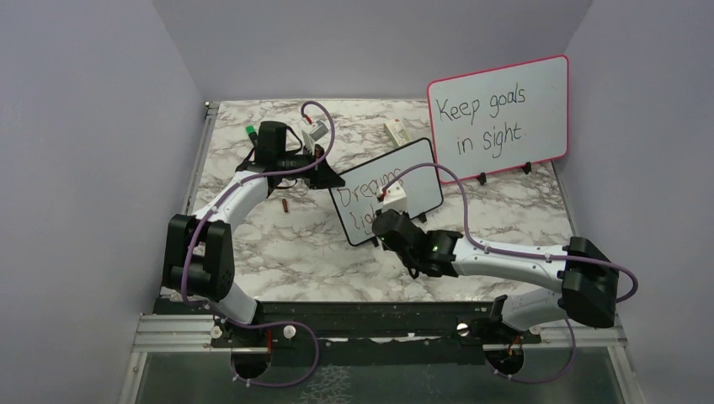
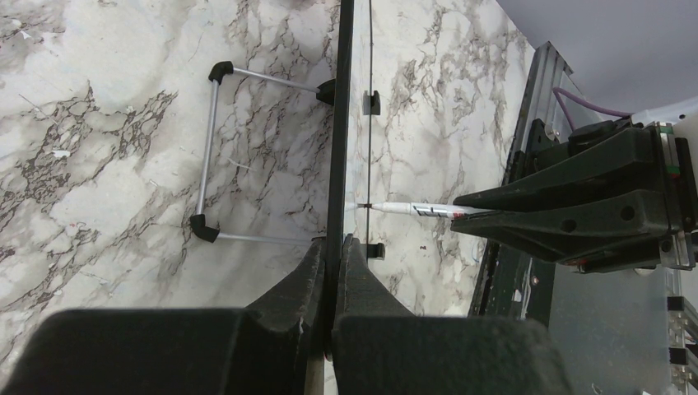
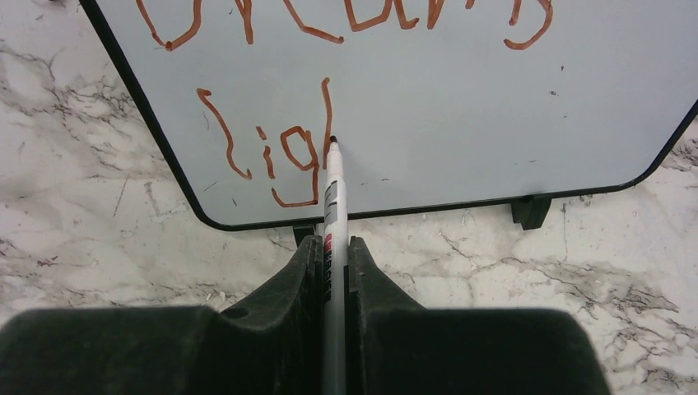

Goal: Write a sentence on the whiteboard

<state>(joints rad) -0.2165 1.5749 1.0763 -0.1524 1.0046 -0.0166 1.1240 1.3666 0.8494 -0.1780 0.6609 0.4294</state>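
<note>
The small black-framed whiteboard (image 1: pixel 396 181) stands on the marble table, tilted. Red writing (image 3: pixel 280 152) reads "Dreams" above "lig" and a fresh upright stroke. My left gripper (image 1: pixel 330 178) is shut on the board's upper left edge (image 2: pixel 336 148), seen edge-on in the left wrist view. My right gripper (image 3: pixel 332 243) is shut on a white marker (image 3: pixel 332 197), whose tip touches the board just right of the "g". The marker (image 2: pixel 416 209) also shows in the left wrist view, meeting the board's face.
A larger pink-framed board (image 1: pixel 498 116) with black "Keep goals in sight" stands at the back right. A small box (image 1: pixel 396 130) and a green-tipped item (image 1: pixel 250 132) lie at the back. A red cap (image 1: pixel 285 204) lies by the left arm. The board's wire stand (image 2: pixel 210 152) rests behind it.
</note>
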